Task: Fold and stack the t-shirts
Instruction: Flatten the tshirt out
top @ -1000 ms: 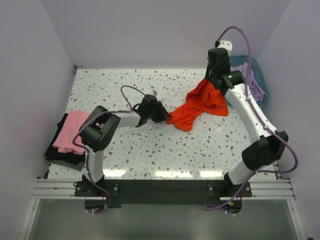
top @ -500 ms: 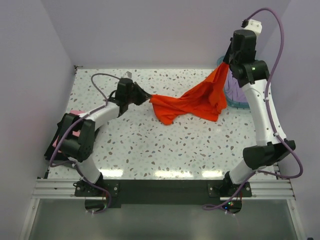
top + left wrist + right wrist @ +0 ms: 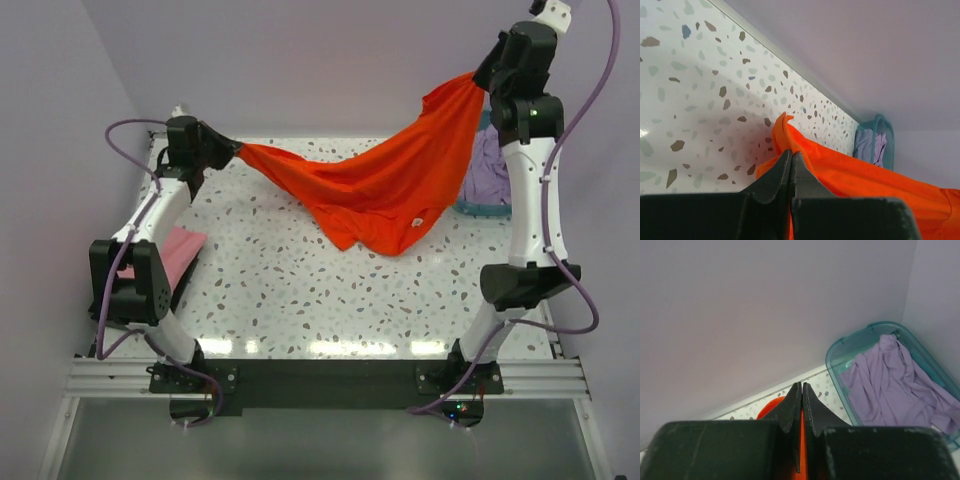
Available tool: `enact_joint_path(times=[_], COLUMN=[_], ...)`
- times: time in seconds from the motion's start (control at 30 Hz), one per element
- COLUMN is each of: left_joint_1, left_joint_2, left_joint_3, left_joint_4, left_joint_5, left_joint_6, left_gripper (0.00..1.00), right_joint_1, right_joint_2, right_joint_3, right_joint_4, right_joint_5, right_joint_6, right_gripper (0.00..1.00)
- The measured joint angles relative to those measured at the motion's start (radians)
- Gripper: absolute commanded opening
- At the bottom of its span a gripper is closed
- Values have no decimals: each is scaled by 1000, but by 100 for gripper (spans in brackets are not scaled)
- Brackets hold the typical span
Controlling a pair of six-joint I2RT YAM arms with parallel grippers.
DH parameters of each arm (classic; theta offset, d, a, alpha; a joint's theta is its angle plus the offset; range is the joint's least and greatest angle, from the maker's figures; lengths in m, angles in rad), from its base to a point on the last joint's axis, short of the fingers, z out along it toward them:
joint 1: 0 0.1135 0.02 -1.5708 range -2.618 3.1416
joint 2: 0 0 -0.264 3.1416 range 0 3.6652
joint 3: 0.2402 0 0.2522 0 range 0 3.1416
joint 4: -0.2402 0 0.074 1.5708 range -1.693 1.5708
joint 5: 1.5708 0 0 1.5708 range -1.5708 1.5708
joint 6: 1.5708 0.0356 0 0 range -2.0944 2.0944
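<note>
left gripper (image 3: 232, 152): is clamped tight on one end of the bright orange soft-cloth t-shirt (image 3: 370, 185) | shirt: is slung above the speckled table (image 3: 280, 300) (middle sagging) | right gripper (image 3: 484, 80): is pinched closed on the other end | step: both ends are best lowered evenly, cloth held taut

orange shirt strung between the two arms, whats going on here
The two arms are holding the orange t-shirt spread out above the table. The left fingers are shut on one edge near the back left corner, and the right fingers are shut on another edge, higher up, at the back right. The shirt sags in the middle, unfolded. A pink t-shirt lies at the left edge, and a lavender t-shirt sits in the teal basket.
</note>
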Motion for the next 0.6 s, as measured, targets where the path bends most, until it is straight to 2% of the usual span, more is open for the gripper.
enact_joint_path(times=[0.2,0.33,0.6], left_joint_1=[109,169,188], left_joint_2=[24,17,-157], left_joint_3=[109,133,-35], left_joint_4=[-52,-62,-72], left_joint_5=[35,46,98], left_joint_6=[7,21,39], left_gripper=[0,0,0], right_joint_1=[-25,-40,-45], right_joint_2=[151,173,96], right_joint_3=[161,165,76], right_joint_4=[53,81,133], right_joint_5=[-100,-133,-145], right_joint_6=[63,98,103], right_gripper=[0,0,0])
